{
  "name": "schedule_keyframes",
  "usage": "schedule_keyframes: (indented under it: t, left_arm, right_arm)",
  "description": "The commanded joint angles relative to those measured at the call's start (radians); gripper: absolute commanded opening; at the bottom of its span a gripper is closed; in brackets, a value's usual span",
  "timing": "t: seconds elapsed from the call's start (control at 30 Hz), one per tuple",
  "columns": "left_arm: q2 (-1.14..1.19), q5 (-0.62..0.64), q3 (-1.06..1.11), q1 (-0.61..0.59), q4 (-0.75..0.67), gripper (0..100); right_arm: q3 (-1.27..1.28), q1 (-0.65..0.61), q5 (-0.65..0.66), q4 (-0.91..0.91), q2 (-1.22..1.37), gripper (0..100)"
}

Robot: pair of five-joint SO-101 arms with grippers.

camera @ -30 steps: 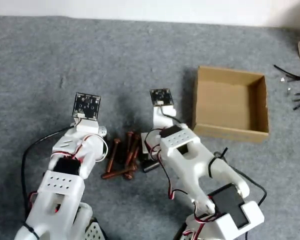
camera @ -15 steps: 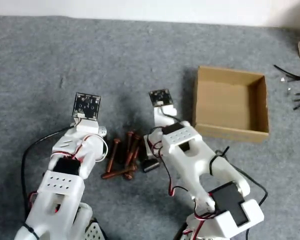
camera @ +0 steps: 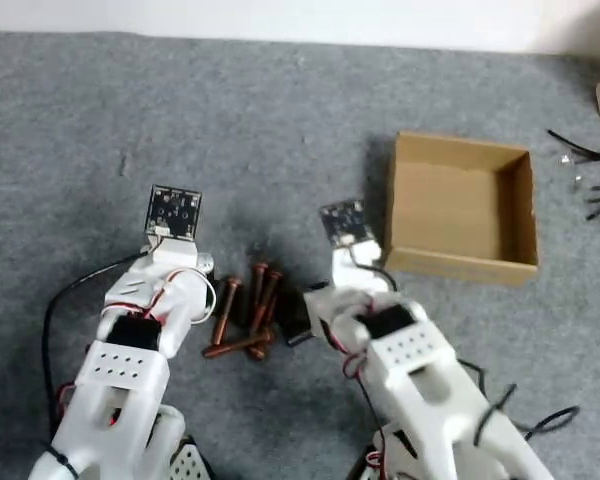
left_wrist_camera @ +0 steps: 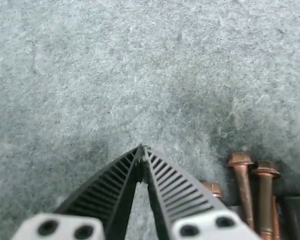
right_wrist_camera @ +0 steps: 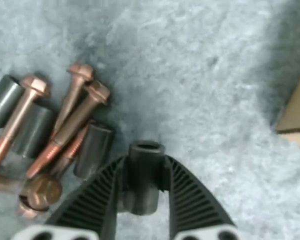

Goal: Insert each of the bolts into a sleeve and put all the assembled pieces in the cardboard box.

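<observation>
Two white arms stand side by side on a grey carpeted table (camera: pixel 280 110); we label the left arm (camera: pixel 130 350) and the right arm (camera: pixel 410 365) by their wrist views. Beyond the right arm sits the cardboard box (camera: pixel 458 264), open side up, well apart from the pile of parts.

The left gripper (left_wrist_camera: pixel 141 149) hangs over bare carpet just beside the pile, its two ribbed fingers brought together at the tips with nothing between them. The right gripper (right_wrist_camera: pixel 144 162) is clamped on one dark sleeve (right_wrist_camera: pixel 144 185) at the edge of the pile nearer the box; the sleeve's open end points past the fingertips. Whether it is lifted off the carpet we cannot tell.

We find the copper-coloured bolts (camera: pixel 248 305) lying loose between the two arms, mostly side by side, with one across their near ends. Three loose sleeves (right_wrist_camera: pixel 93 150) lie among them, each touching a bolt.
</observation>
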Motion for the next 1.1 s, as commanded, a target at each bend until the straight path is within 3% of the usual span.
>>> schedule_keyframes:
  t: [0.0, 0.3, 0.6, 0.87, 1.07]
  left_arm:
    - [0.002, 0.005, -0.007, -0.002, -0.023, 1]
    - [0.005, -0.041, -0.013, 0.102, -0.017, 1]
    - [0.005, -0.038, -0.05, 0.11, 0.114, 9]
    - [0.007, -0.041, -0.044, 0.226, 0.149, 9]
    - [0.194, -0.041, -0.117, 0.231, 0.153, 9]
  right_arm:
    - [0.056, 0.079, 0.014, -0.064, -0.137, 0.5]
    - [0.18, 0.12, 0.014, -0.082, -0.332, 0.5]
    - [0.191, 0.125, 0.044, -0.082, -0.337, 0.5]
    - [0.191, 0.125, 0.046, -0.082, -0.335, 0.5]
    - [0.191, 0.125, 0.048, -0.082, -0.335, 0.5]
